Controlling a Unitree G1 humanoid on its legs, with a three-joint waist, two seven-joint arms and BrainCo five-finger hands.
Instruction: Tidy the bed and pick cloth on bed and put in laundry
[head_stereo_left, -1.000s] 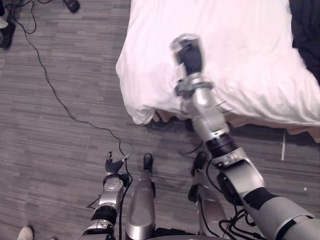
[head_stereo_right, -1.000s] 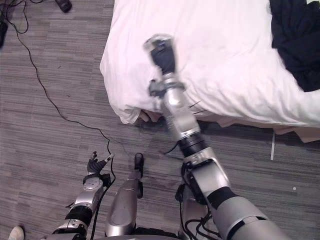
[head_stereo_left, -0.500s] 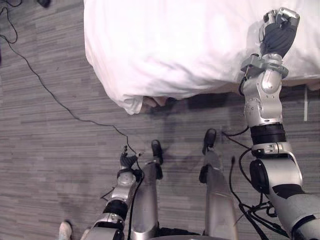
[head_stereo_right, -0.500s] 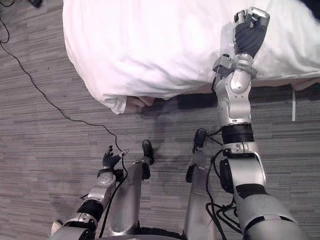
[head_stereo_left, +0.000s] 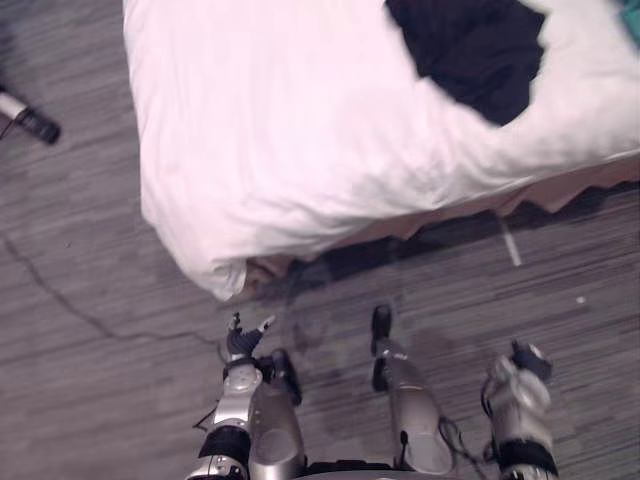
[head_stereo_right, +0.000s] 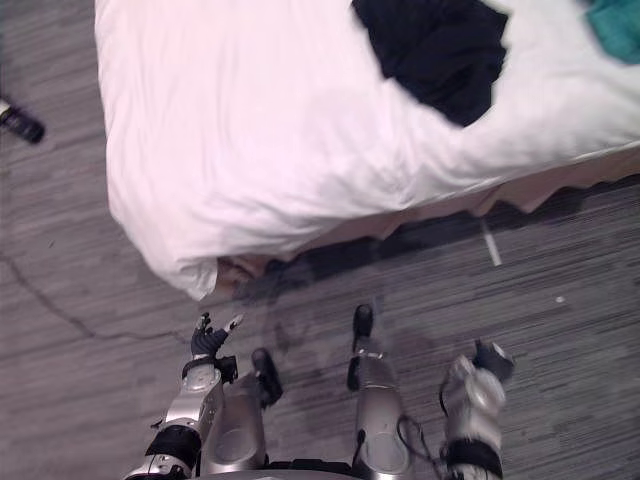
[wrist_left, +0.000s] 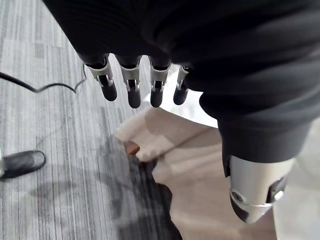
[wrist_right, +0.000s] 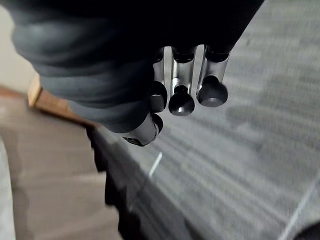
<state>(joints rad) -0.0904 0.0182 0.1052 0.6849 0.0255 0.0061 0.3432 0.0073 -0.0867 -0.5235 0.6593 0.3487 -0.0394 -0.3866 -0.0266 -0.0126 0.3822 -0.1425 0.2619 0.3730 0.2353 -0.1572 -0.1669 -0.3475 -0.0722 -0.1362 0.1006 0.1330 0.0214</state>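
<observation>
A black cloth (head_stereo_left: 470, 50) lies crumpled on the white duvet (head_stereo_left: 290, 130) at the far right side of the bed. A teal cloth (head_stereo_right: 615, 25) peeks in at the bed's far right corner. My left hand (head_stereo_left: 243, 340) hangs low over the floor near the bed's front corner, with its fingers (wrist_left: 132, 87) straight and nothing in them. Down at my right side, well short of the bed, my right hand (head_stereo_left: 525, 360) has its fingers (wrist_right: 182, 102) curled against the thumb and holds nothing.
The duvet's front corner (head_stereo_left: 225, 275) droops almost to the grey carpet. A beige bed base (head_stereo_left: 560, 185) shows under the duvet's edge. A dark object (head_stereo_left: 30, 122) lies on the floor at the far left, and a white strip (head_stereo_left: 510, 245) lies by the bed.
My right arm has come down from over the bed to my side. The camera has swung, bringing the black and teal cloths into view. The left hand stays low.
</observation>
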